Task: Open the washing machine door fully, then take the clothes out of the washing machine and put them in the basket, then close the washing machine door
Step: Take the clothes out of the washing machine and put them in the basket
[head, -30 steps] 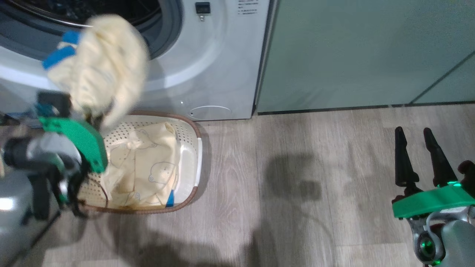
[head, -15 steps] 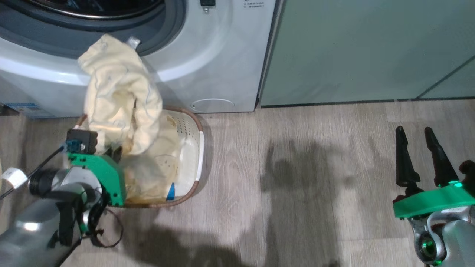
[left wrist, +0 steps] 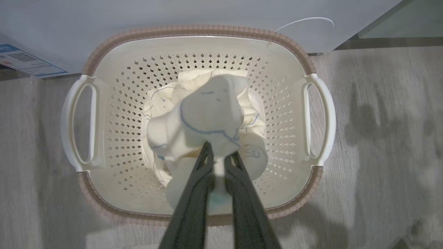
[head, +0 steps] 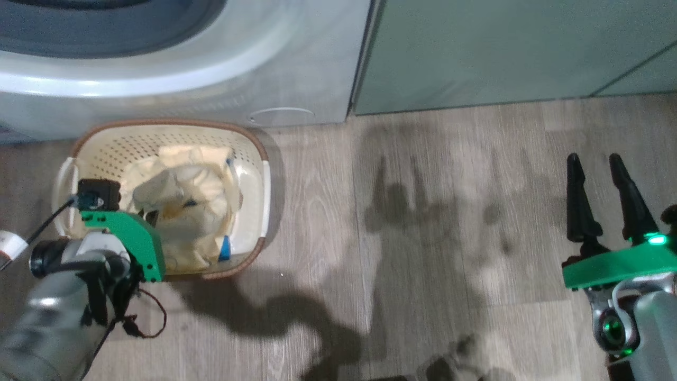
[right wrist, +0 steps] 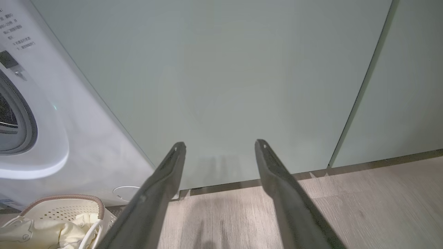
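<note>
The cream basket [head: 257,146] with a brown rim stands on the floor in front of the white washing machine [head: 211,69]. My left gripper [left wrist: 220,155] points down into the basket [left wrist: 193,30], shut on a bunch of pale cream-yellow clothes [left wrist: 207,114] that rest on more clothes [head: 185,196] inside. In the head view the left gripper [head: 152,216] is mostly hidden behind its green bracket. My right gripper [head: 595,159] hovers open and empty over the floor at the right. The right gripper [right wrist: 219,143] faces the cabinet. The washing machine door is out of view.
Sage-green cabinet fronts [head: 502,47] stand right of the machine. The grey wood floor [head: 423,238] spreads between the basket and my right arm. A blue label [left wrist: 24,64] and a round white cap [head: 280,114] mark the machine's lower front. The drum opening [right wrist: 10,121] shows at the left.
The head camera has tilted down. My left gripper has carried the cream garment down from in front of the machine opening into the basket. The right gripper has kept its pose.
</note>
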You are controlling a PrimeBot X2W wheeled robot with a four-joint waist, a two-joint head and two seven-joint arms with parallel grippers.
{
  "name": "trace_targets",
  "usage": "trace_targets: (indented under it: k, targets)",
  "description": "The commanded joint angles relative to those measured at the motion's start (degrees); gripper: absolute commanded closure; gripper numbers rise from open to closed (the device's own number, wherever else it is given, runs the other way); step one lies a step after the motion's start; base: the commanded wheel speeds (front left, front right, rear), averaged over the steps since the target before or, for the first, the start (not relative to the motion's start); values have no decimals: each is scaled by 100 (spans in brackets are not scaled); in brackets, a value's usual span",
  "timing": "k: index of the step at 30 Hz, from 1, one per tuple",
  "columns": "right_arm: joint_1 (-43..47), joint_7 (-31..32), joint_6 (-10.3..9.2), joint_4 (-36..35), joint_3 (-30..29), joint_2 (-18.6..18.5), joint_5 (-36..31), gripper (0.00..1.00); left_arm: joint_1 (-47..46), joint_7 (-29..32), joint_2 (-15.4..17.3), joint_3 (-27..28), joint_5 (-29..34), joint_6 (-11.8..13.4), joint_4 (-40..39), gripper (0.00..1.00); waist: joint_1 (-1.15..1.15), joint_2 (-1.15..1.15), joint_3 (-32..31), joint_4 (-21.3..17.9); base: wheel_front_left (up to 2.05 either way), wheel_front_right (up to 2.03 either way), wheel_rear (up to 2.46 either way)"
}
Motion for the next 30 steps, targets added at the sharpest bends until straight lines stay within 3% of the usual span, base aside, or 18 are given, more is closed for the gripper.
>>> trace_targets:
  k: [1, 11, 25, 26, 27, 28, 29, 30]
  targets:
    - [-114, -37, 3, -185, 104, -96, 33, 0, -239, -90, 149, 167, -5, -122, 173, 100, -1, 0, 186, -96, 0, 0, 0]
    - [-476, -37, 3, -310, 97, -12, 27, 0, -1128, -318, 24, 238, 63, -556, 1281, 100, -1, 0, 959, -293, 0, 0, 0]
    - [-701, -37, 3, -330, 164, 110, 26, 0, -1386, -322, 182, 254, 63, -611, 1633, 100, -1, 0, 1462, -591, 0, 0, 0]
    - [-700, -37, 3, -324, 162, 118, 22, 0, -1374, -334, 188, 254, 63, -620, 1639, 91, -1, 0, 1451, -598, 0, 0, 0]
    - [-696, -37, 3, -317, 159, 125, 18, 0, -1358, -356, 194, 258, 62, -628, 1644, 67, -1, 0, 1431, -603, 0, 0, 0]
    - [-686, -37, 3, -306, 152, 130, 15, 0, -1334, -388, 189, 278, 48, -635, 1648, 40, -1, 0, 1395, -598, 0, 0, 0]
    - [-676, -37, 3, -298, 141, 134, 12, 0, -1309, -423, 182, 320, 18, -641, 1651, 3, -1, 0, 1357, -590, 0, 0, 0]
    - [-670, -37, 3, -291, 128, 138, 11, 0, -1281, -452, 175, 360, -10, -648, 1653, 0, -1, 0, 1311, -580, 0, 0, 0]
